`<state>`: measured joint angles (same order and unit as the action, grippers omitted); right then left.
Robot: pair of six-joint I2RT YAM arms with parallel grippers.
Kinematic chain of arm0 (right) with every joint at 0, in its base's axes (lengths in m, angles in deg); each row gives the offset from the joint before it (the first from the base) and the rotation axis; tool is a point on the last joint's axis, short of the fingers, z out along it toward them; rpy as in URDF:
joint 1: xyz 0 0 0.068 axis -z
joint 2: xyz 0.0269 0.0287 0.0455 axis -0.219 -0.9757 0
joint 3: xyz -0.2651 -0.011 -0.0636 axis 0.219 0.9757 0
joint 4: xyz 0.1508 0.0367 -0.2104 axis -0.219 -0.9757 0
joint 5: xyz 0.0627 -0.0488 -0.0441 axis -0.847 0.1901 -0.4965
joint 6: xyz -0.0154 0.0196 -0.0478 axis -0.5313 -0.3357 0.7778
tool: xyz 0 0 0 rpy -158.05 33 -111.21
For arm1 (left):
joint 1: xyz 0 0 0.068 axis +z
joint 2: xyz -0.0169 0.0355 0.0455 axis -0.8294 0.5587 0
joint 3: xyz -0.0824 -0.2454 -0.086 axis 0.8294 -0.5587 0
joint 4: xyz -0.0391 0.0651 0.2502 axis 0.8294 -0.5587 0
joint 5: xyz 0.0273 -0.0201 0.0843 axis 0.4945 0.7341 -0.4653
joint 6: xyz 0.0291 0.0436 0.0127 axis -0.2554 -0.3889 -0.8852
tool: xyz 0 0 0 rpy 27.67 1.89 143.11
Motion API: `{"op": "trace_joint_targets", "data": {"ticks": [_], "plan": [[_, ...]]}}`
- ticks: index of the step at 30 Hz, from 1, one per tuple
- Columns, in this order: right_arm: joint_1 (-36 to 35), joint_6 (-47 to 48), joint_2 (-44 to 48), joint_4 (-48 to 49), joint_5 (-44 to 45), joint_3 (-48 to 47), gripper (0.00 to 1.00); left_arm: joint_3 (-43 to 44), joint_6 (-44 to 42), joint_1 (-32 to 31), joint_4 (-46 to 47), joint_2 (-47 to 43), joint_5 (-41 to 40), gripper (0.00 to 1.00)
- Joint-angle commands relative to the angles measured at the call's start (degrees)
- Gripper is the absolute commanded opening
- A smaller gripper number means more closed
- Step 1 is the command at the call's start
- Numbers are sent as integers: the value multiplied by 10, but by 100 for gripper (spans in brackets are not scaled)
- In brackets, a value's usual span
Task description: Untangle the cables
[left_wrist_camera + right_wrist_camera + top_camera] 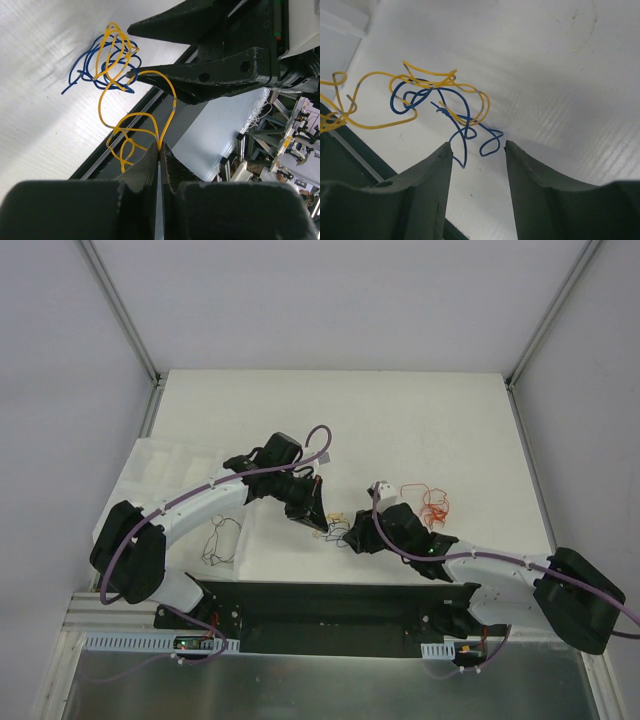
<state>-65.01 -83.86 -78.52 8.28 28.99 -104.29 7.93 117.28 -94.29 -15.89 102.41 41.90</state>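
A thin yellow wire (102,95) and a thin blue wire (90,62) are tangled together on the white table. My left gripper (160,146) is shut on one end loop of the yellow wire and holds it lifted above the table's near edge. My right gripper (478,145) is open, its tips just above the table on either side of the blue wire's (462,122) loose loops; the yellow wire (375,122) trails off to the left. In the top view both grippers, left (320,517) and right (346,531), meet over this small knot (334,523).
A loose bunch of orange and red wires (432,503) lies beyond the right arm. A dark wire curl (221,541) lies by the left arm's base. A black rail (330,605) runs along the table's near edge.
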Motion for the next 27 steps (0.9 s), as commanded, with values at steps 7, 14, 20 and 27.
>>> {"op": "trace_joint_targets", "data": {"ticks": [7, 14, 20, 27], "plan": [[-32, -39, -49, 42, 87, -47, 0, 11, 4, -1, 9, -20, -9, 0], [-19, -76, 110, -149, 267, -8, 0, -12, 18, 13, -29, -116, -225, 0], [130, -85, 315, -368, 295, -15, 0, -22, -4, 28, -45, -210, -357, 0], [322, -6, 401, -494, 288, -111, 0, -15, -17, 30, -72, -226, -373, 0]]}}
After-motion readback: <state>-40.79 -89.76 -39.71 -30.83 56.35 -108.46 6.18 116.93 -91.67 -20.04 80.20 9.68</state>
